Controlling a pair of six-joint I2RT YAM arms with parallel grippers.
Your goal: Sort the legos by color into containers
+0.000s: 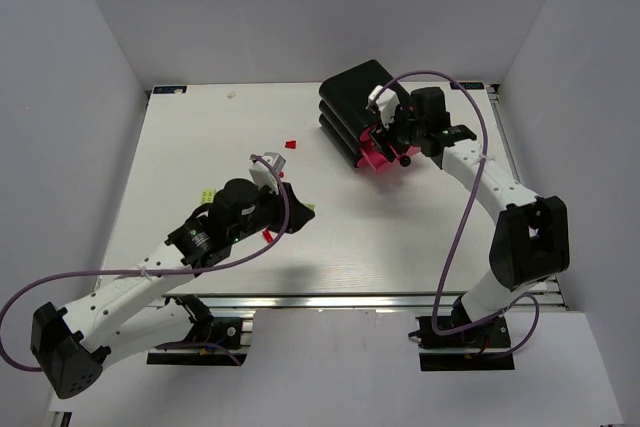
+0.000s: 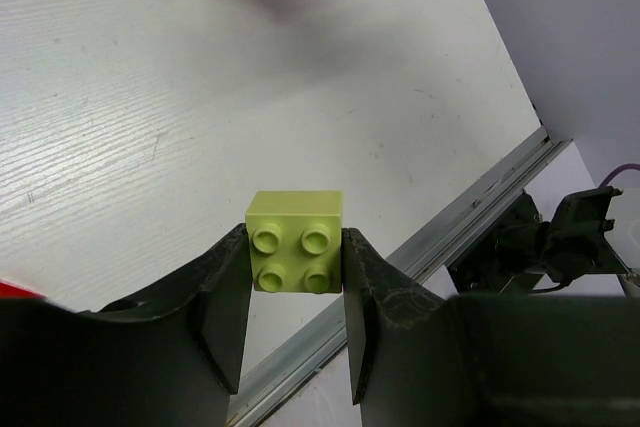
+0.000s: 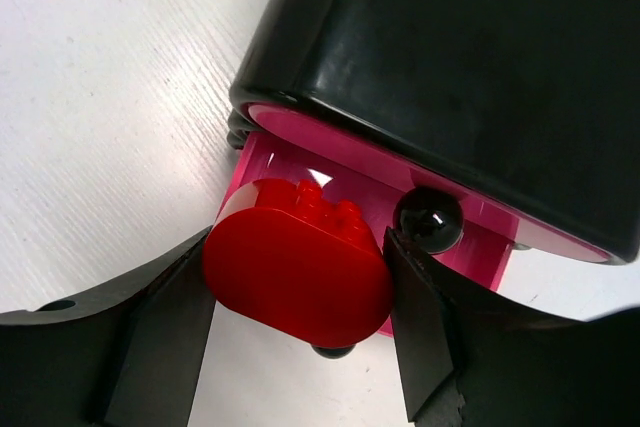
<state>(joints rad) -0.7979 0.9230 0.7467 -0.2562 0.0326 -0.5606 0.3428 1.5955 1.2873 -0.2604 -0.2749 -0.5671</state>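
Observation:
My left gripper [image 2: 296,247] is shut on a yellow-green four-stud lego [image 2: 296,237] and holds it above the table; in the top view it is mid-table [image 1: 298,205]. My right gripper [image 3: 298,247] is shut on a red rounded lego [image 3: 297,267], held just in front of an open pink drawer [image 3: 470,237] with a dark round knob [image 3: 428,219]. The glossy black cabinet [image 3: 450,67] stands at the back right [image 1: 352,97]. The top view shows the right gripper [image 1: 392,147] at the pulled-out drawers [image 1: 372,155].
Loose legos lie on the white table: a red one [image 1: 291,144] left of the cabinet, a red one [image 1: 268,236] under the left wrist, a yellow-green one [image 1: 205,194] further left. The table's metal front rail [image 2: 440,237] is far below the left gripper.

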